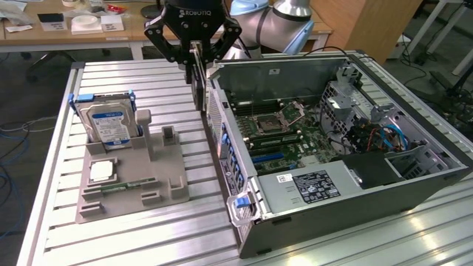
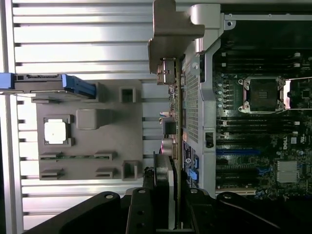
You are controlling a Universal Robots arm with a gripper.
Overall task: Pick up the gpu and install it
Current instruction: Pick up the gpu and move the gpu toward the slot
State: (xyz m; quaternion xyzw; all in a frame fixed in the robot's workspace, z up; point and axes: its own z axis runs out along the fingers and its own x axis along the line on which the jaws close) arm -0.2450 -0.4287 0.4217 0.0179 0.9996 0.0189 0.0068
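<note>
Slats of silver metal make up the big table. On it, toward the exterior view's right, lies a black computer case on its side with its cover off. Inside the case sits the green and black main board, with a square chip socket near its middle. A grey box with a dark label fills the near corner of the case.

Toward the exterior view's left, a grey holder rests flat on the table, near the case but not touching it.

The black gripper hangs over the table near the far corner of the case. It is closed on the gpu and pinches the thin card from both flat sides. The gpu is up in the air and stands on its edge. It hangs just beside the outer wall of the case, between the case and the grey holder. It cannot be told whether the card touches that wall. The card is not in the case.

A silver hard drive with a blue label stands upright in the far end of the holder. A small square chip lies flat in a pocket of the holder. A slim green memory stick sits in a slot just beside the chip.
</note>
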